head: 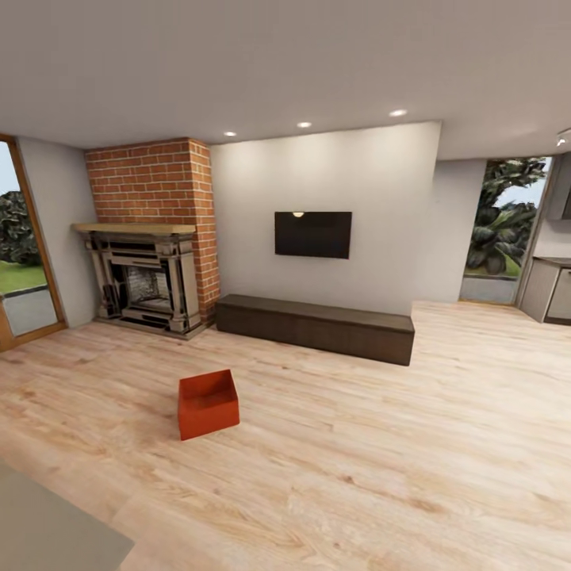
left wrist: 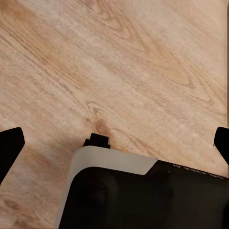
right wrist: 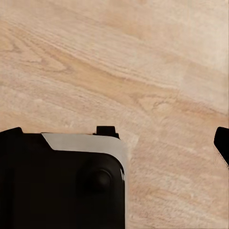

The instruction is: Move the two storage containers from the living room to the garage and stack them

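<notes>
**One orange box on the wood floor, both hands empty**

Head view: an orange-red rectangular lidless storage container (head: 208, 403) stands on the light wood-plank floor (head: 381, 476), before the red-brick fireplace (head: 151, 238). It looks stiff, light and smooth-walled, so I would grip two opposite walls near the rim.

Left wrist view: the left gripper (left wrist: 114, 143) has its fingers wide apart; between them is plank floor and the robot's dark base (left wrist: 143, 200).

Right wrist view: the right gripper (right wrist: 114, 140) is likewise spread and empty.

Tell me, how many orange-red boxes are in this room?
1. An orange-red rectangular lidless box sits on the light wood-plank floor, in front of the red-brick fireplace. Another may be out of view.
</notes>
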